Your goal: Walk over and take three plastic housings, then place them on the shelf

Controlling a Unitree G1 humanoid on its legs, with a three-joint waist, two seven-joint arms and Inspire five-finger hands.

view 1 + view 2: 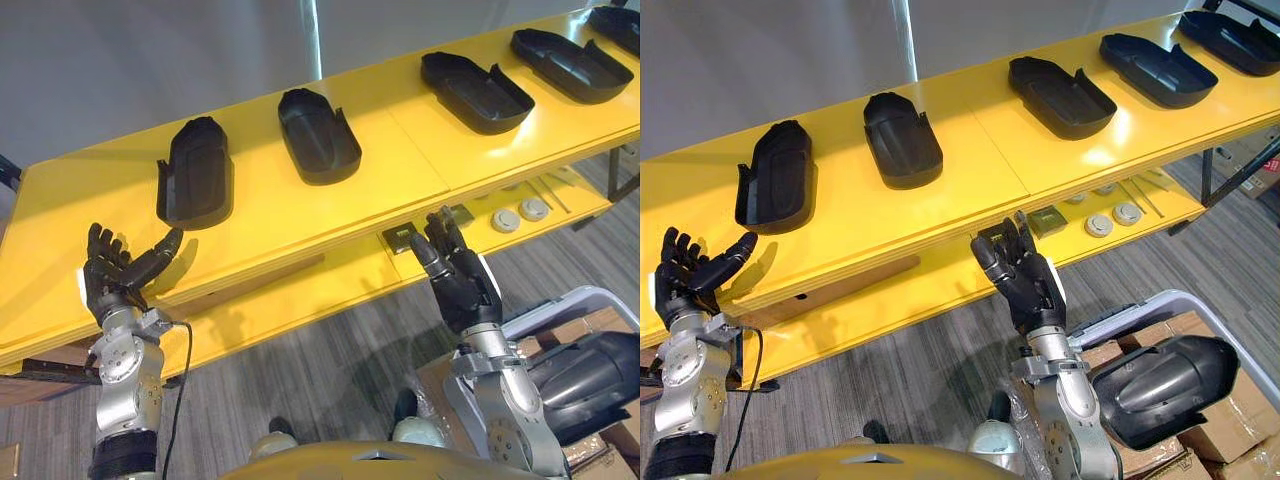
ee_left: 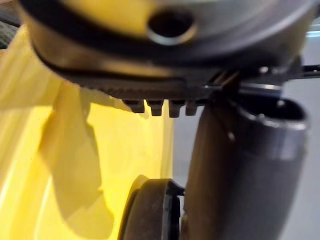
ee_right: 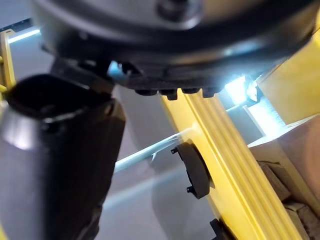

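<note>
Several black plastic housings lie in a row on the yellow shelf (image 1: 400,150): the leftmost housing (image 1: 195,172), a second housing (image 1: 318,135), a third housing (image 1: 475,92), and more towards the far right. My left hand (image 1: 120,265) is raised in front of the shelf's front edge, just below the leftmost housing, open and holding nothing. In the left wrist view that housing's rim (image 2: 150,210) shows past the thumb (image 2: 240,175). My right hand (image 1: 460,275) is also open and empty, held under the shelf edge near the middle. One more housing (image 1: 1165,385) rests at the lower right.
The lower yellow shelf board (image 1: 300,290) carries a small square part (image 1: 400,238) and white round parts (image 1: 505,220). Cardboard boxes (image 1: 1230,410) and a white bin rim (image 1: 1160,305) stand by my right arm. A grey wall runs behind the shelf.
</note>
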